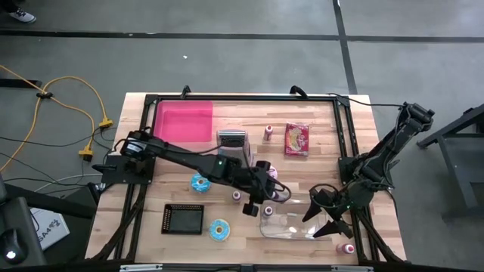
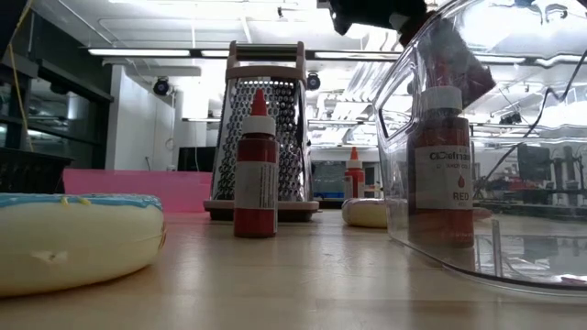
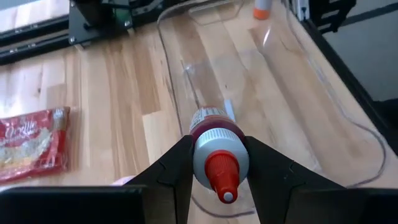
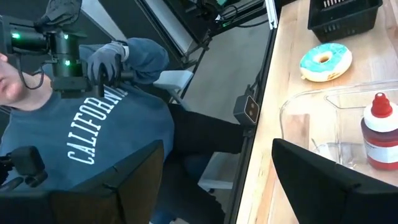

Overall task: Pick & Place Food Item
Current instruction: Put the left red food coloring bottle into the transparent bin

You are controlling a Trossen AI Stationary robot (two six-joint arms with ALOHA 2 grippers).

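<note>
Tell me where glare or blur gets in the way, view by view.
Low view: ceiling lights glare across the clear container, and the near donut is soft. Left wrist view: reflections streak the container; the held bottle stays sharp. High view: evenly lit.

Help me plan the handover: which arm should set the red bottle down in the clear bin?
Left. Its gripper is shut on the red bottle above the clear bin. The right gripper hangs open at the bin's edge, holding nothing.

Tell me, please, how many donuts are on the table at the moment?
3. The first donut lies roughly between the grater and the black basket; the second donut lies just beside that basket. The third, pink-frosted donut is partly hidden by the left gripper.
</note>
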